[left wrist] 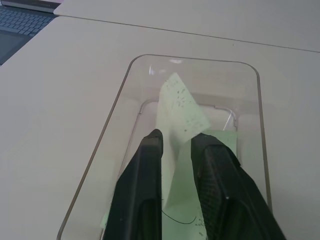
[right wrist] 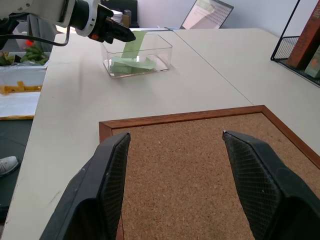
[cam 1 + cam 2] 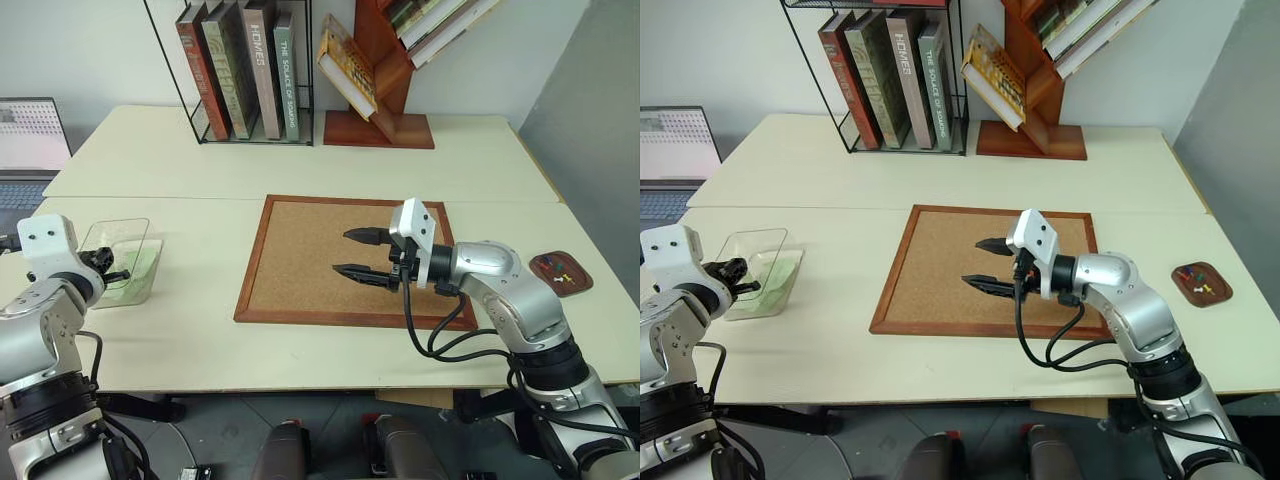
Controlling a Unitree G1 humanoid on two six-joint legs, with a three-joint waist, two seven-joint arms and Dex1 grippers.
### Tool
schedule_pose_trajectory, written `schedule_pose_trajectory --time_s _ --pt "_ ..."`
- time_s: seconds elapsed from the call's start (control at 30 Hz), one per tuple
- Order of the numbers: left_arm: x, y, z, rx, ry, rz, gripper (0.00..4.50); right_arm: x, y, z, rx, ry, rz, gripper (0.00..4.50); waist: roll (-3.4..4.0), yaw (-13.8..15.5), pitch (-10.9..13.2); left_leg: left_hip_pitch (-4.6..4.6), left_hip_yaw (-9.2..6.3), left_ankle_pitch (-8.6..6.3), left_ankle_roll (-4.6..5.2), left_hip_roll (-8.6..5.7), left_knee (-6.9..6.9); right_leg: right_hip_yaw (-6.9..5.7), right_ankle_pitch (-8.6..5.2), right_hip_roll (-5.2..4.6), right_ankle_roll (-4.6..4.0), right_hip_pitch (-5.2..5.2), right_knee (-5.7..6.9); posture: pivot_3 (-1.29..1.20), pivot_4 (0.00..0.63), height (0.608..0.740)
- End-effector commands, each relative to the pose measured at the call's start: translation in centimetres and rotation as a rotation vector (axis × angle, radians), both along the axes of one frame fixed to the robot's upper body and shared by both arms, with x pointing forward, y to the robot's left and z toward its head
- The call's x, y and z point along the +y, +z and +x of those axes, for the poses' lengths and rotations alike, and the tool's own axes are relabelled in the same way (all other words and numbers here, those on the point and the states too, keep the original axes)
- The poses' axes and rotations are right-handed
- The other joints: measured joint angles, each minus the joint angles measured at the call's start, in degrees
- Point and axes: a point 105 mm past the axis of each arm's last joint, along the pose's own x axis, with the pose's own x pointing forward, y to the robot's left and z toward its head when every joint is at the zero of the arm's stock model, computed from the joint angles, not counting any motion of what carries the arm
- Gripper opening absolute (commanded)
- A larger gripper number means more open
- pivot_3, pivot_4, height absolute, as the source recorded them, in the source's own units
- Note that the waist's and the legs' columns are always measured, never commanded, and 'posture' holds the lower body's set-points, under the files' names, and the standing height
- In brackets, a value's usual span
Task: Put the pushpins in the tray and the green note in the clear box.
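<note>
From the left eye, the left gripper (image 3: 112, 272) is sitting over the edge of the clear box (image 3: 125, 232) on the left side of the table (image 3: 180, 330), and the green note (image 3: 145, 265) is lying inside that box. The right gripper (image 3: 360, 254) is hanging over the corkboard (image 3: 300, 260) with its two black fingers spread apart and nothing between them. The tray (image 3: 575, 283) is resting near the right edge of the table, well apart from the corkboard, with the pushpins (image 3: 560, 272) lying in it. Books (image 3: 240, 65) are standing in a wire rack at the back of the table. From the right eye, the same things are showing: the box on the left, the board in the middle, the little dish with pins on the right. From the left wrist, the left gripper's fingers (image 1: 142, 195) are standing a little apart with a green slip rising up between them, and I cannot tell if they are pinching it or letting it go; more green paper is lying flat on the bottom of the box. From the right wrist, the right gripper's fingers (image 2: 107, 185) are opened wide above the corkboard, and far off the left gripper is pointing into the clear box with a green slip standing up at its tip.
</note>
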Motion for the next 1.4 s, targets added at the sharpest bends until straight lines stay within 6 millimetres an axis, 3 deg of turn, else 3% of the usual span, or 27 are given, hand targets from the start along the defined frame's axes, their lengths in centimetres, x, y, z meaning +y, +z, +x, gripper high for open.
schedule_pose_trajectory --time_s 0.03,0.27,0.47,0.57,0.67,0.73,0.87,0.93,1.13,1.4 --pt "0.1 1.5 -0.4 -0.052 0.020 0.023 1.88 0.3 1.5 -0.1 -0.065 0.020 0.018 3.14 -0.02 0.00 -0.02 0.00 0.01 0.00 0.00 0.00 0.00 0.00 0.00 0.00 0.00 0.00 0.00 0.00 0.150 0.740" --pt "-0.3 1.9 -0.4 -0.059 0.007 0.066 3.32 0.4 1.7 0.0 -0.064 0.022 0.019 3.14 -0.03 -0.02 -0.02 0.00 0.01 0.00 0.00 0.00 -0.01 0.00 0.01 0.00 -0.02 0.00 -0.01 0.00 0.150 0.740" --pt "-1.6 3.9 0.2 -0.169 -0.009 0.141 3.32 0.0 1.7 0.2 -0.071 0.003 0.023 3.14 -0.07 0.03 -0.03 0.00 0.01 0.00 0.00 -0.01 0.00 0.00 0.02 -0.03 -0.03 0.00 -0.01 0.00 0.150 0.740" --pt "-4.5 4.9 1.4 -0.237 -0.116 0.152 3.32 -0.5 1.9 0.4 -0.082 -0.028 0.033 3.14 -0.08 0.29 -0.03 0.00 0.01 0.00 0.00 -0.02 0.00 0.00 0.03 -0.04 -0.05 0.01 -0.02 0.00 0.150 0.740" --pt "-9.8 5.6 2.4 -0.255 -0.351 0.262 3.32 -2.1 2.4 1.1 -0.111 -0.141 0.088 3.14 -0.10 0.76 -0.05 -0.01 0.02 0.00 0.00 -0.04 0.00 0.01 0.03 -0.05 -0.05 0.02 -0.03 0.00 0.150 0.740" --pt "-12.3 5.9 2.4 -0.280 -0.468 0.275 3.32 -3.2 2.4 1.4 -0.120 -0.207 0.111 3.14 -0.10 0.96 -0.05 -0.04 0.02 0.00 -0.01 -0.06 -0.01 0.01 0.03 -0.06 -0.05 0.02 -0.07 0.00 0.150 0.740" --pt "-17.9 4.2 2.0 -0.220 -0.761 0.342 3.32 -6.9 0.3 0.9 -0.058 -0.331 0.063 3.14 -0.11 1.05 -0.05 -0.05 0.07 -0.01 -0.01 -0.09 -0.07 0.06 0.04 -0.08 -0.12 0.02 -0.16 0.00 0.150 0.740" --pt "-19.7 3.4 1.3 -0.198 -0.883 0.333 3.32 -8.3 -0.7 0.3 -0.037 -0.360 0.026 3.14 -0.09 0.96 -0.05 -0.07 0.14 -0.01 -0.02 -0.07 -0.10 0.11 0.03 -0.08 -0.10 -0.01 -0.18 0.00 0.150 0.740" --pt "-20.6 2.4 0.5 -0.167 -1.012 0.253 3.32 -10.7 -1.7 -0.4 -0.023 -0.425 -0.027 3.14 -0.06 0.00 -0.02 0.05 0.13 -0.01 -0.01 0.05 -0.07 0.04 -0.03 0.03 -0.11 -0.01 -0.09 0.00 0.150 0.740" --pt "-20.7 2.4 0.1 -0.164 -1.070 0.241 3.32 -11.3 -1.8 -0.2 -0.028 -0.444 -0.031 3.14 -0.06 -0.35 -0.02 0.05 0.06 0.00 0.00 0.02 -0.04 0.07 -0.17 0.12 -0.35 0.02 -0.08 0.00 0.150 0.740"
